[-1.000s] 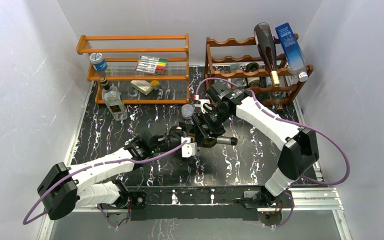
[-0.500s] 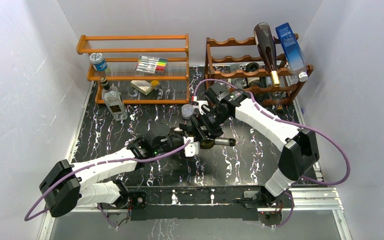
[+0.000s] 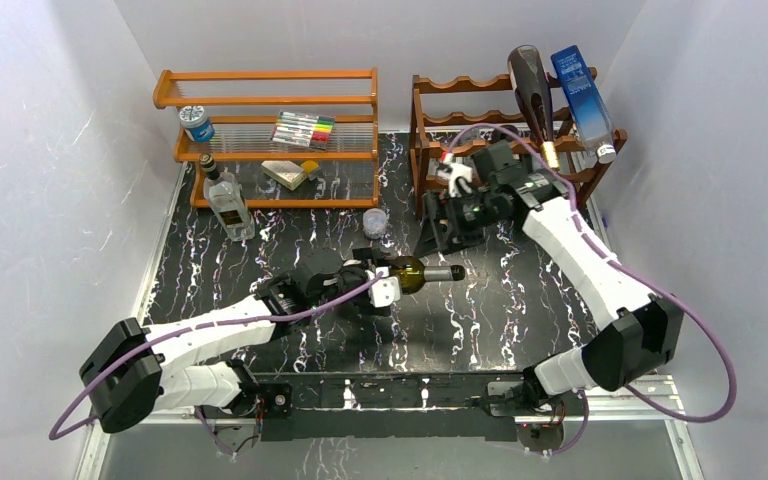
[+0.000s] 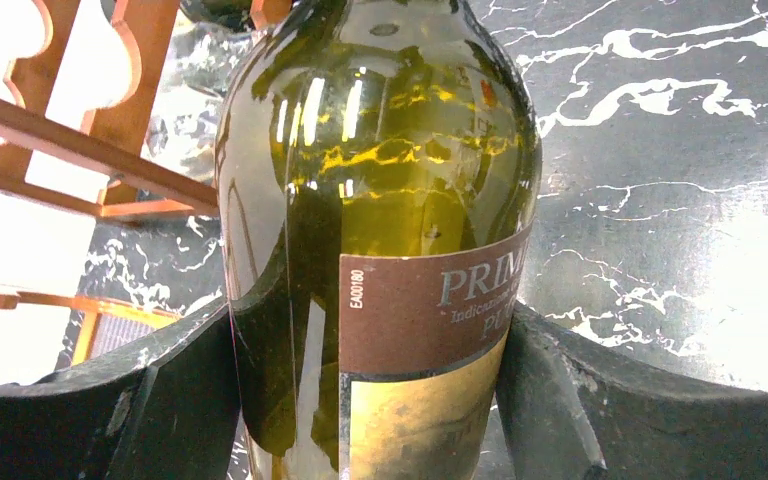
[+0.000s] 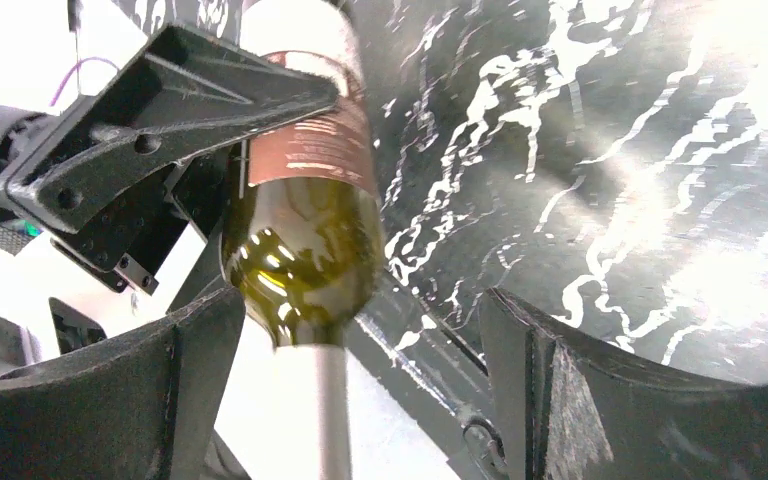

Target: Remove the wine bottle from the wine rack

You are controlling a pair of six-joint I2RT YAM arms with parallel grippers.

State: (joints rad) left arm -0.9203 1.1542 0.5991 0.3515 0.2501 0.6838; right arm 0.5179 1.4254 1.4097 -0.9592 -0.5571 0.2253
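Observation:
A green glass wine bottle (image 3: 418, 272) with a brown and gold label lies level over the middle of the black table, neck pointing right. My left gripper (image 3: 385, 285) is shut on its body; in the left wrist view the bottle (image 4: 380, 250) fills the space between both fingers (image 4: 180, 400). My right gripper (image 3: 450, 222) is open and empty, up near the front of the dark reddish-brown wine rack (image 3: 440, 145). The right wrist view shows the bottle (image 5: 305, 240) beyond its spread fingers (image 5: 550, 380). A dark bottle (image 3: 532, 85) lies on the rack's top.
A blue box (image 3: 582, 95) leans on the rack's right end. The orange straight-railed shelf (image 3: 270, 100) at back left holds markers, a small jar and a block. A clear glass bottle (image 3: 226, 205) stands before it. A small clear cup (image 3: 374, 221) sits mid-table.
My right gripper has let go of the bottle and pulled back up and right toward the rack. The left gripper has closed on the bottle, shifted slightly.

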